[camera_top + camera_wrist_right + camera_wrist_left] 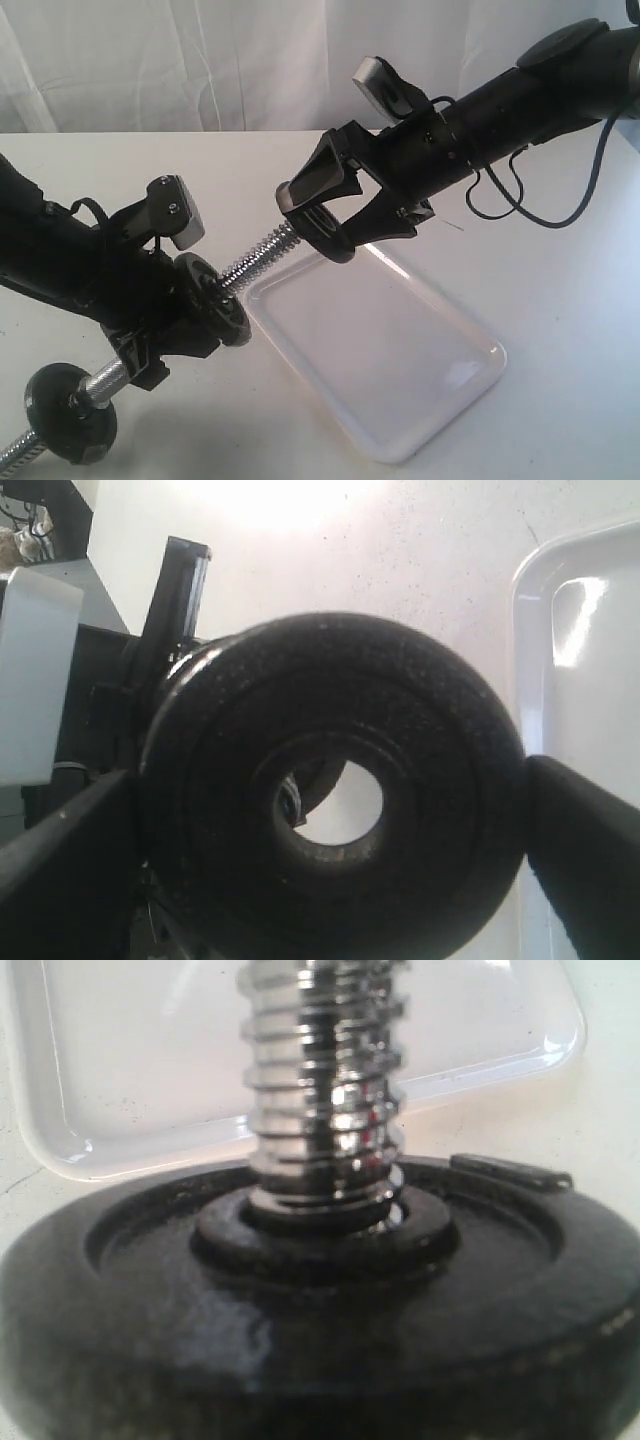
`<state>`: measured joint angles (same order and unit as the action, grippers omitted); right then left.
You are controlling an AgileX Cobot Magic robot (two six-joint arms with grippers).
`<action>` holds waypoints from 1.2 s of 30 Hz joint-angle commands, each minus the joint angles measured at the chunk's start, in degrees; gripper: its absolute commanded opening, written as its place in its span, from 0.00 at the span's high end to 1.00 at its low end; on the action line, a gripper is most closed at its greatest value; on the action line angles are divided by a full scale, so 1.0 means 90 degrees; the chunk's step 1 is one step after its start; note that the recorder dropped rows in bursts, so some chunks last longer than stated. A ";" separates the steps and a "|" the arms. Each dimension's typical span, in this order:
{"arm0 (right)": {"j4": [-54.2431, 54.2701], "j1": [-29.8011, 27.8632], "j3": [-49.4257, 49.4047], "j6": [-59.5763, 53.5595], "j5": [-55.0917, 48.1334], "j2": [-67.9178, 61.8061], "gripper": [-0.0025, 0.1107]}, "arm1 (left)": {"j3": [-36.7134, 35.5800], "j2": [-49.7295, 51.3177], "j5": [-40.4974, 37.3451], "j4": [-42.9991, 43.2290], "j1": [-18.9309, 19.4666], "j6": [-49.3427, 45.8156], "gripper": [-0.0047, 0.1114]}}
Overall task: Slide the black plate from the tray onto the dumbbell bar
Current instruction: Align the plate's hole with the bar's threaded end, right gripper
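Observation:
My right gripper [322, 210] is shut on the black plate [318, 225], its fingers [580, 840] pressing on opposite sides of the rim [420, 780]. The plate hangs edge-on in the air at the threaded tip of the dumbbell bar [250, 262]. Through the plate's hole the bar's tip shows off-centre, at the hole's edge. My left gripper [150, 355] holds the bar tilted above the table. In the left wrist view its jaws are hidden behind a black disc [320, 1340] that sits on the thread [325, 1090]. The white tray [380, 340] lies bare under the plate.
A second black disc [65, 410] sits on the bar's lower end near the front left table edge. The tray's rim [120, 1060] [600, 680] lies well below both grippers. A white curtain hangs behind the table.

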<state>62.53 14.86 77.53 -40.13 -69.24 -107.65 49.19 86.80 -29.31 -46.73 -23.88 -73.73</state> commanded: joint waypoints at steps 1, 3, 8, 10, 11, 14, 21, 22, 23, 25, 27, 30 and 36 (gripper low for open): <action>0.0249 -0.0009 0.0043 -0.0106 -0.0080 0.0086 0.98 | 0.0178 -0.0381 -0.0135 -0.0928 -0.0025 -0.0142 0.96; 0.0262 -0.0009 0.0043 -0.0106 -0.0080 0.0086 0.98 | 0.0178 -0.0381 -0.0056 -0.0928 -0.0025 -0.0142 0.96; 0.0688 -0.0009 0.0043 -0.0159 -0.0080 0.0086 0.98 | 0.0178 -0.0381 0.0093 -0.0954 -0.0025 -0.0142 0.96; 0.0886 -0.0009 0.0043 -0.0227 -0.0080 0.0086 0.98 | 0.0178 -0.0381 0.0093 -0.0954 -0.0025 -0.0142 0.96; 0.0919 -0.0009 0.0043 -0.0225 -0.0080 0.0086 0.98 | 0.0178 -0.0381 0.0093 -0.0954 -0.0025 -0.0142 0.96; 0.0934 -0.0009 0.0043 -0.0225 -0.0080 0.0086 0.98 | 0.0178 -0.0381 0.0122 -0.0954 -0.0025 -0.0142 0.96; 0.1074 -0.0009 0.0043 -0.0230 -0.0080 0.0086 0.98 | 0.0178 -0.0381 0.0153 -0.0954 -0.0025 -0.0157 0.96; 0.1088 0.0010 0.0043 -0.0230 -0.0080 0.0086 0.98 | 0.0178 -0.0381 0.0165 -0.0954 -0.0025 -0.0157 0.96; 0.1088 0.0010 0.0043 -0.0230 -0.0080 0.0086 0.98 | 0.0178 -0.0381 0.0165 -0.0954 -0.0025 -0.0157 0.96; 0.1088 0.0026 0.0043 -0.0230 -0.0080 0.0086 0.98 | 0.0178 -0.0381 0.0182 -0.0954 -0.0025 -0.0157 0.96; 0.1088 0.0067 0.0043 -0.0230 -0.0080 0.0086 0.98 | 0.0178 -0.0381 0.0208 -0.0954 -0.0025 -0.0157 0.96; 0.1092 0.0140 0.0043 -0.0230 -0.0080 0.0086 0.98 | 0.0178 -0.0381 0.0254 -0.0954 -0.0025 -0.0157 0.96; 0.1115 0.0200 0.0043 -0.0230 -0.0080 0.0086 0.98 | 0.0178 -0.0381 0.0298 -0.0943 -0.0025 -0.0168 0.96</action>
<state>67.19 15.24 77.53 -41.39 -66.70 -107.65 49.13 86.45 -26.44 -47.59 -23.78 -74.10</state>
